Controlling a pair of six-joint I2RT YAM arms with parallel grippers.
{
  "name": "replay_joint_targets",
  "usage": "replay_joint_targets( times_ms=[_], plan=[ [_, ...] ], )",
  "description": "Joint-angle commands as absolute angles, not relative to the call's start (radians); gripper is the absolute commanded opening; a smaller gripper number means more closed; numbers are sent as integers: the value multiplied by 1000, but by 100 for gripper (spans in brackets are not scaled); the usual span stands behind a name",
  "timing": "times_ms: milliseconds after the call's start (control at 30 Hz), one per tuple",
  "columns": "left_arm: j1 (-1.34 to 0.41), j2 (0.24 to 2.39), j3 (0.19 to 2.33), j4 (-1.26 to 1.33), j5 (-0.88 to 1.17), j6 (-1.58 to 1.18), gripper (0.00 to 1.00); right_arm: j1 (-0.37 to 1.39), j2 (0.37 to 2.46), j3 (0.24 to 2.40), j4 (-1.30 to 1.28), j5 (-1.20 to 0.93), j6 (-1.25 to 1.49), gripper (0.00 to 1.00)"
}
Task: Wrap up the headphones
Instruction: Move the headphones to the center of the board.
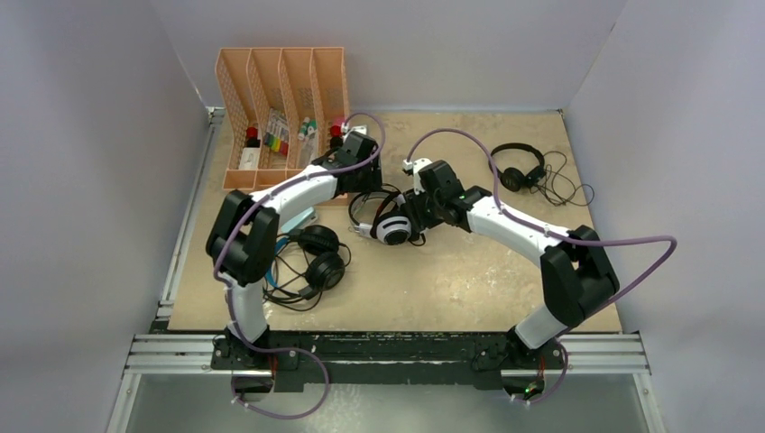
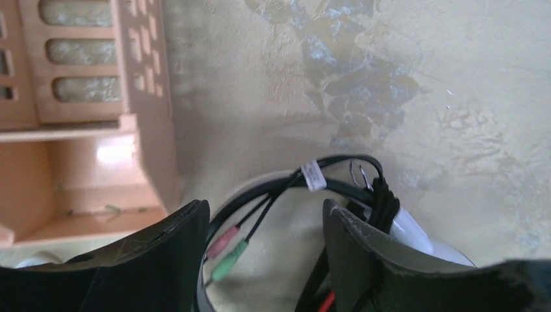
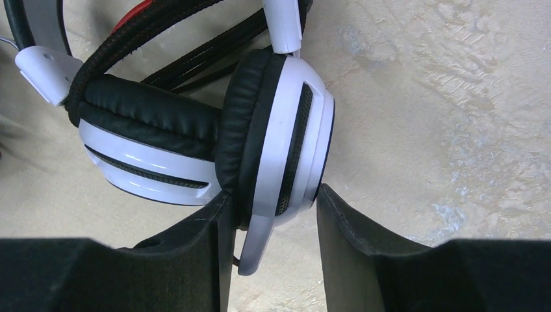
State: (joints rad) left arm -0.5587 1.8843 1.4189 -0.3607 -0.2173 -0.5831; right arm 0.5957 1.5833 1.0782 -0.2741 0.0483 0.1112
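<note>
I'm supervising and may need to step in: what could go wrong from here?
The right gripper pinches the white-and-black headset by one rounded ear cup; it could slip or twist out.
The cable with its pink and green plugs lies loose between the fingers of the open left gripper, close to the orange organizer; closing may miss it, or a pull may snag there.

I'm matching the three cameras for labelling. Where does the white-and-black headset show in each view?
Top external: the white-and-black headset lies mid-table, between the two wrists.
Left wrist: only a white part of it shows, low and right of centre.
Right wrist: its earcups fill the upper centre, one between the right gripper's fingers.
Shared landmark: the mottled tan tabletop.
</note>
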Motion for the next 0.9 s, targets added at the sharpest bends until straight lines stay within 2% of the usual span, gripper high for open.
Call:
replay_joint_targets(
  times_ms=[0, 67, 267, 767, 867],
  plan=[
    [-546, 1962, 1534, -261, -196, -577, 59, 591, 1543, 1059, -265, 112, 83, 35],
    [-546, 1993, 1572, -260, -169, -577, 58, 590, 1547, 1072, -275, 110, 82, 34],
    [-540, 2060, 1611, -242, -126, -555, 64, 590, 1552, 1090, -297, 114, 83, 29],
    [-543, 1938, 1391, -106, 81, -722, 50, 590, 1545, 1120, -313, 95, 120, 25],
    [-549, 1873, 1299, 21, 122, -783, 50, 590, 1551, 1127, -315, 95, 125, 25]
  ],
)
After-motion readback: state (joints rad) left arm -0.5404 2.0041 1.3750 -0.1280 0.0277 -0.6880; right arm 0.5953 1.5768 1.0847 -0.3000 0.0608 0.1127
